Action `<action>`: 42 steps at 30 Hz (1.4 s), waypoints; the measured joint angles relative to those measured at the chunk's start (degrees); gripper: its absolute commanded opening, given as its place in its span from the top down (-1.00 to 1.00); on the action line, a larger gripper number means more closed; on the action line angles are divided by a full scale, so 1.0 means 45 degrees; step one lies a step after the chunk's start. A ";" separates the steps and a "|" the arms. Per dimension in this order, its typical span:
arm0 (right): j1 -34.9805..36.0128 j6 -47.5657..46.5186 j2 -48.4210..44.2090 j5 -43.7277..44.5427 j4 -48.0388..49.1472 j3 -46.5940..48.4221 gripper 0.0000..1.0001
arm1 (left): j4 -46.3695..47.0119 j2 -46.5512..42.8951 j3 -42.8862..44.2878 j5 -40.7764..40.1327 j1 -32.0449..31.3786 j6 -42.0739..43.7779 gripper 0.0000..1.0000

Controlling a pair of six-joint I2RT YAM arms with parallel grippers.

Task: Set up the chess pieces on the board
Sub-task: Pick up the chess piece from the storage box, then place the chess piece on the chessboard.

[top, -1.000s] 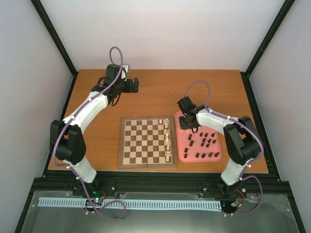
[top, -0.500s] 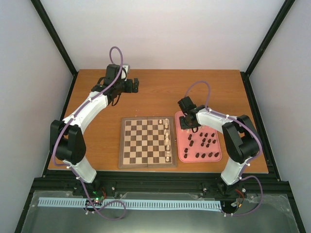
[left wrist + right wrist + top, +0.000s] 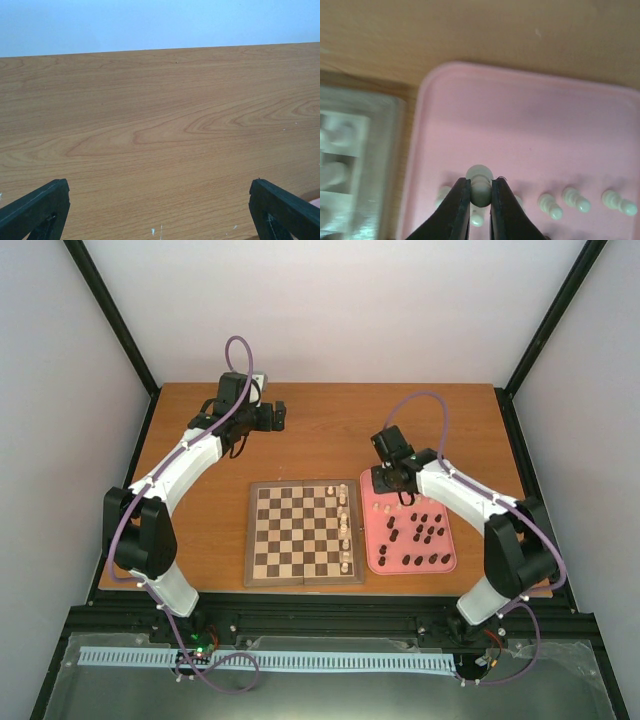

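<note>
The right gripper [image 3: 480,194] pinches a blurred cream piece [image 3: 480,181], probably a pawn, over the pink tray [image 3: 535,125]. The left gripper [image 3: 157,207] gapes wide above the table [image 3: 160,125].

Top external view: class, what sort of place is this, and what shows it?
Most likely a robotics lab test cell: black frame posts and white panels enclose a wooden table, two robot arms are mounted at its near edge, and a chessboard lies staged.
</note>
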 measured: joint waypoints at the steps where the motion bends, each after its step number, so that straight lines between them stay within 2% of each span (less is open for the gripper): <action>1: 0.0078 -0.0005 -0.0199 0.0005 -0.0102 0.0209 0.86 | 0.0000 0.0000 0.0000 0.0000 0.0000 0.0000 -0.99; 7: 0.1851 -0.0063 -0.0481 -0.0097 -0.0602 0.1991 0.86 | 0.0000 0.0000 0.0000 0.0015 0.0000 -0.0005 -0.99; 11: 0.3143 -0.0160 0.0170 -0.0442 -0.0801 0.2905 0.86 | -0.0005 0.0000 0.0000 0.0019 0.0000 -0.0005 -1.00; 15: 0.3735 -0.0209 0.0967 -0.0724 -0.1064 0.3249 0.85 | 0.0000 0.0000 0.0000 0.0019 0.0000 -0.0005 -1.00; 28: 0.4367 -0.0267 0.2535 -0.1258 -0.1719 0.3784 0.85 | -0.0005 0.0000 0.0000 0.0019 0.0000 -0.0005 -1.00; 42: 0.4367 -0.0277 0.3827 -0.0763 -0.1996 0.4687 0.84 | 0.0000 0.0000 0.0000 0.0019 0.0000 -0.0005 -0.99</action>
